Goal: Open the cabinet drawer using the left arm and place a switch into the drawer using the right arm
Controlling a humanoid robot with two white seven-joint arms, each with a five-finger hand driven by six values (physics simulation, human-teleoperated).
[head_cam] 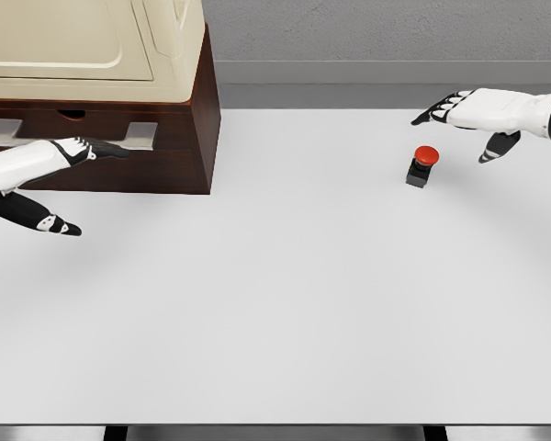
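A dark brown cabinet (179, 110) with a cream top stands at the table's back left. Its drawer front (73, 138) carries a grey bar handle (140, 134) and looks closed. My left hand (73, 175) reaches in from the left, fingers extended, with the fingertips (119, 150) right at the handle; the thumb hangs lower. The switch (422, 165), a black box with a red round button, sits on the table at the right. My right hand (464, 124) hovers just above and to the right of it, open, holding nothing.
The white table (275, 303) stretches wide in front of the cabinet and the switch. A grey wall runs behind. The table's front edge lies near the bottom of the view.
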